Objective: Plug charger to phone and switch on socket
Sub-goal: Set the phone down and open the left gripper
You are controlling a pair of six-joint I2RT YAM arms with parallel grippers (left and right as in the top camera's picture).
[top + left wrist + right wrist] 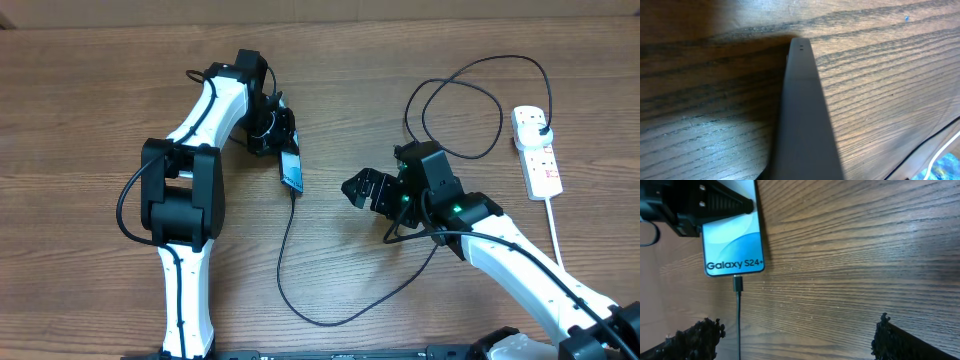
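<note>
Your left gripper (pixel 284 142) pinches the slim blue-screened smartphone (pixel 735 245), thin black charger cable (pixel 738 320) plugged in; right gripper (pixel 797 339), jaws spread, nearby.

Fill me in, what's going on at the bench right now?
The left gripper is clamped on the phone at its top end. The black cable is already seated in the phone's bottom port, and its plug sits in the white power strip at the far right. The right gripper hovers near the phone's bottom end, jaws open and empty. The strip's switch is too small to read.
</note>
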